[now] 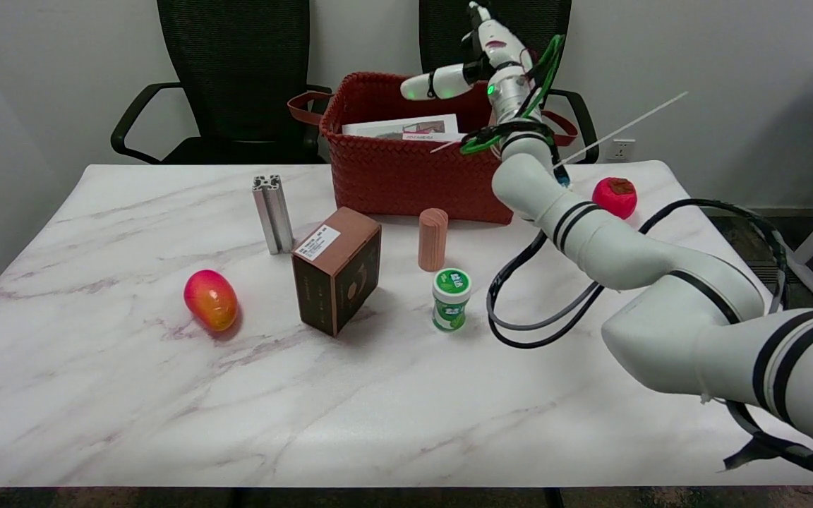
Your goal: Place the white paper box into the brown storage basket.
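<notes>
Brown carton (336, 277) carries white sticker on top face, print too small to read; round pale emblem on dark side, no legible words. Green tub (451, 299) shows white lettering on lid, blurred, unreadable. White paper box (402, 128) in basket (399, 176) has pink-red printing, illegible
</notes>
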`<state>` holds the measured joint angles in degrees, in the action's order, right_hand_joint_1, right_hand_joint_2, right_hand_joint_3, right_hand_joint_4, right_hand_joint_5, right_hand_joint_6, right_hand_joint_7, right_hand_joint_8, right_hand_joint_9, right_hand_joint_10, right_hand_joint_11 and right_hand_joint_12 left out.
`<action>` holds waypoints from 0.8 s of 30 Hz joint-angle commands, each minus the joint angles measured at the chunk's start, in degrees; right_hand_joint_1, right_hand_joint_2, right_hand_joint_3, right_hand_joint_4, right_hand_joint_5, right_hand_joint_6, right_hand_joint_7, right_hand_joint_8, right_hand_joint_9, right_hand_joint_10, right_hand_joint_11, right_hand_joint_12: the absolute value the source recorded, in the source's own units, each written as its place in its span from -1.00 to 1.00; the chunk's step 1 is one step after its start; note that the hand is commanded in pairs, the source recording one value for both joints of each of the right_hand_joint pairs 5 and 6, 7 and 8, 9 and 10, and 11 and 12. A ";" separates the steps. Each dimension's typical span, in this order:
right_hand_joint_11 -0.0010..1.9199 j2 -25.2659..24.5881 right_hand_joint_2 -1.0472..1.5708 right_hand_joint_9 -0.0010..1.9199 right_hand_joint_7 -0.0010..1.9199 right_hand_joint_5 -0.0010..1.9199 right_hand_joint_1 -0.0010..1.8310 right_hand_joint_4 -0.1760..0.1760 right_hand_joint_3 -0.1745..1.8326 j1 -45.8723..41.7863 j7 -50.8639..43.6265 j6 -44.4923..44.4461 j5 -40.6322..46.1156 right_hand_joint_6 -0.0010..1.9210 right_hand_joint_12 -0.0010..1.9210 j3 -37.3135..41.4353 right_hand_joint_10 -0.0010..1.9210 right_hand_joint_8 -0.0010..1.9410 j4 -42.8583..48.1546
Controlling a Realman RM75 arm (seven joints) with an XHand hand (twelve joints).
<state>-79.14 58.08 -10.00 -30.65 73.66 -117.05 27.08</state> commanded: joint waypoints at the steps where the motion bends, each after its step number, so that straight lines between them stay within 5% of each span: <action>1: -0.66 12.60 0.04 -0.55 -0.47 -0.79 0.01 0.00 -0.76 -19.25 -4.22 -16.26 11.34 -0.79 -0.66 1.16 -0.55 -0.47 35.98; 12: -0.64 16.54 0.17 -0.55 -0.46 -0.66 0.09 0.00 -0.51 -41.51 -4.59 -33.82 8.97 -0.66 -0.64 6.60 -0.55 -0.47 53.36; 24: -0.63 15.16 0.22 -0.54 -0.31 -0.65 0.13 0.00 -0.35 -57.22 -3.81 -51.01 1.40 -0.65 -0.63 5.67 -0.54 -0.32 57.20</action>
<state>-66.46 24.56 -13.43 -58.23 80.43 -112.68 69.29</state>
